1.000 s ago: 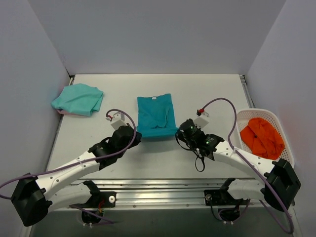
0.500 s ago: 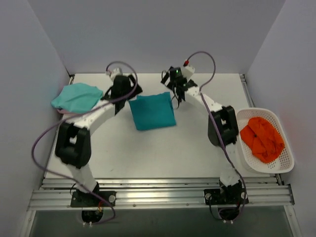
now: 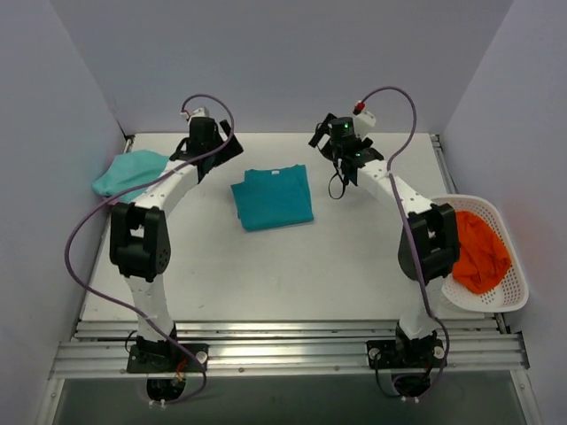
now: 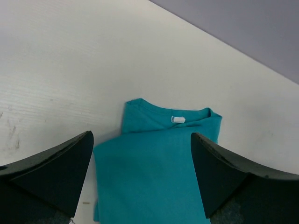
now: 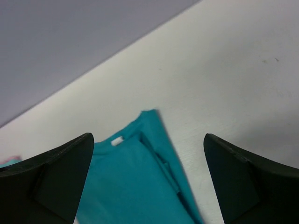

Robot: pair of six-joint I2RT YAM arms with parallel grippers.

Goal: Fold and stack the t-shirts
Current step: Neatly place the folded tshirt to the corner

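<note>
I see the dark teal shirt (image 3: 273,198) folded flat on the desk (image 3: 266,274). My left tool (image 3: 220,150) and right tool (image 3: 332,146) hang by its far corners, not touching. The pale shirt (image 3: 124,173) lies far left.

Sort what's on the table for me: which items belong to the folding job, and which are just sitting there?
Job: folded deep teal t-shirt, middle; folded mint t-shirt, far left.
Also part of the job: white basket, right edge; orange t-shirt inside it, still to be folded.
</note>
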